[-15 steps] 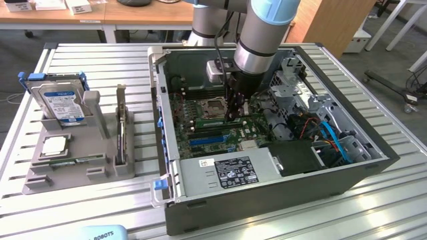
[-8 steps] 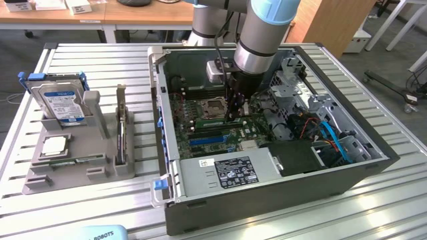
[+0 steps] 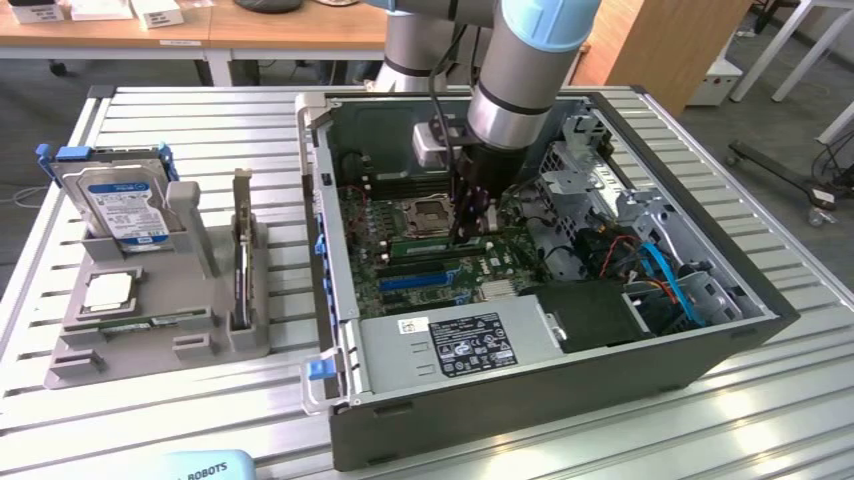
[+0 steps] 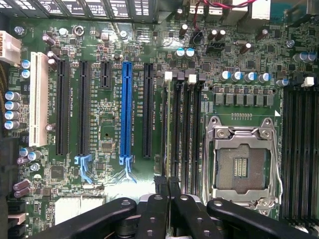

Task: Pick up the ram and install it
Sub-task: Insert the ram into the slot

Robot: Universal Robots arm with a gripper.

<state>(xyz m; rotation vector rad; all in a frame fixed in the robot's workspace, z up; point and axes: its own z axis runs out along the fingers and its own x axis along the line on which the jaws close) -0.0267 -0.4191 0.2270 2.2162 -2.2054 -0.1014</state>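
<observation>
The gripper [image 3: 467, 230] hangs inside the open computer case [image 3: 534, 400] with its black fingers [image 4: 154, 214] closed on the thin green ram stick (edge-on between the tips in the wrist view), just over the end of the dark memory slots [image 4: 187, 129] and beside the empty processor socket [image 4: 242, 162]. Another ram [image 3: 144, 323], a thin green stick with a pale label, lies flat in the grey tray [image 3: 80, 365] on the exterior view's left, well apart from the gripper, between the silver processor chip [image 3: 107, 290] and the tray's front edge.
</observation>
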